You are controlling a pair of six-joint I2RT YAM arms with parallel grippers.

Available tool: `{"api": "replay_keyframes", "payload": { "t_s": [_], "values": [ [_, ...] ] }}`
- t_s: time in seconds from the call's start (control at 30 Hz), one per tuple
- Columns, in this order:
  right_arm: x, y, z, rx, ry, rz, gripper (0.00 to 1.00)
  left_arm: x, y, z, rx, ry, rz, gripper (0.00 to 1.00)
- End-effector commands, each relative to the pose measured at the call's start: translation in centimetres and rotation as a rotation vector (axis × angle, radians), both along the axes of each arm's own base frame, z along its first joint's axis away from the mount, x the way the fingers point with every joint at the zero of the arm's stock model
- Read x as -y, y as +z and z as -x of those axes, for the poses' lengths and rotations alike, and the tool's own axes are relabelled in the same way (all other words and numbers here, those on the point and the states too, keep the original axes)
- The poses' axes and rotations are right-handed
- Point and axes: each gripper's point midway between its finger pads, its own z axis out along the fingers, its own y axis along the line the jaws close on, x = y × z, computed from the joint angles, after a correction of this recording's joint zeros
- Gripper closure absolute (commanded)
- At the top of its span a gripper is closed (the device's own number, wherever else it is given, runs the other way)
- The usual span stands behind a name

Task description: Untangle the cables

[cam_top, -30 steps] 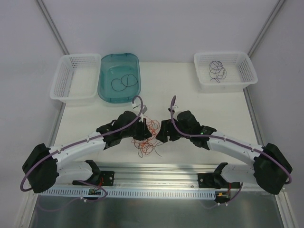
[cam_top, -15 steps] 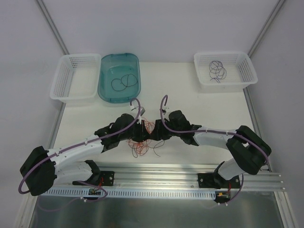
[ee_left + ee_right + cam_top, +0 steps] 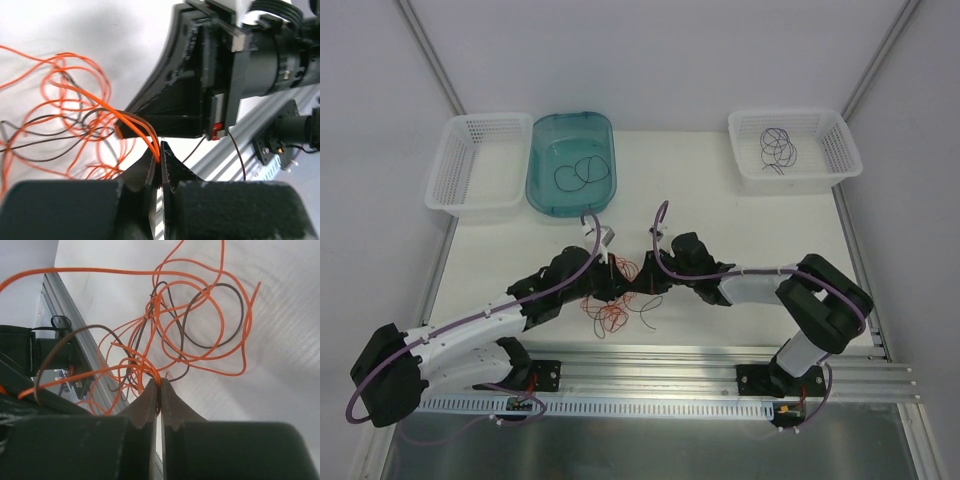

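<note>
Progress looks partial: black cable (image 3: 582, 172) in the teal tub (image 3: 570, 118), purple cables (image 3: 778, 148) in the right basket (image 3: 790, 182); the orange-and-brown tangle (image 3: 615, 300) is left on the table (image 3: 740, 225), left gripper (image 3: 160, 159) and right gripper (image 3: 160, 390) each clamped on its orange strands (image 3: 200, 300).

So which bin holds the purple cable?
The white basket at far right; the teal tub holds a black cable, the left basket looks bare.

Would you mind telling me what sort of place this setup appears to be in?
Probably a robotics lab test cell, not a home: plain white walls with metal corner posts box in the table, two robot arms are bolted to an aluminium rail, and mesh baskets stand at the far edge.
</note>
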Motion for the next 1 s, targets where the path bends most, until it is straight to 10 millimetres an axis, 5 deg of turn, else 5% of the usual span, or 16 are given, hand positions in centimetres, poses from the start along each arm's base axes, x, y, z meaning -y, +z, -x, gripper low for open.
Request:
{"api": "replay_keyframes", "payload": {
  "t_s": [0.0,0.07,0.1,0.27,0.47,0.7,0.87,0.97],
  "values": [
    [1.6,0.9,-1.4,0.084,-0.052,0.058,0.99,-1.3,0.8,-1.0,0.064,0.08,-0.005,1.0],
    [3.6,1.6,-2.5,0.133,-0.104,0.115,0.99,-3.8,-0.4,-1.4,0.057,0.17,-0.098,1.0],
    [5.5,0.6,-2.8,0.119,-0.155,0.2,0.99,-4.9,-0.9,-1.6,0.049,0.209,-0.132,1.0],
    [13.7,2.2,-5.5,0.154,-0.379,0.343,0.99,-11.9,-3.3,-2.0,0.014,0.458,-0.297,1.0],
    [21.1,7.4,-5.6,0.238,-0.572,0.412,0.99,-16.3,-5.3,-2.4,-0.06,0.627,-0.276,1.0],
    [24.2,17.1,-4.0,0.453,-0.625,0.356,0.99,-16.7,-5.8,-2.4,-0.073,0.648,-0.289,1.0],
    [24.0,18.5,-3.0,0.468,-0.588,0.331,0.99,-16.2,-6.3,-2.2,-0.106,0.624,-0.299,0.97],
    [23.1,17.6,-2.6,0.442,-0.544,0.313,0.99,-15.8,-6.1,-2.2,-0.107,0.59,-0.299,0.84]
  ]
}}
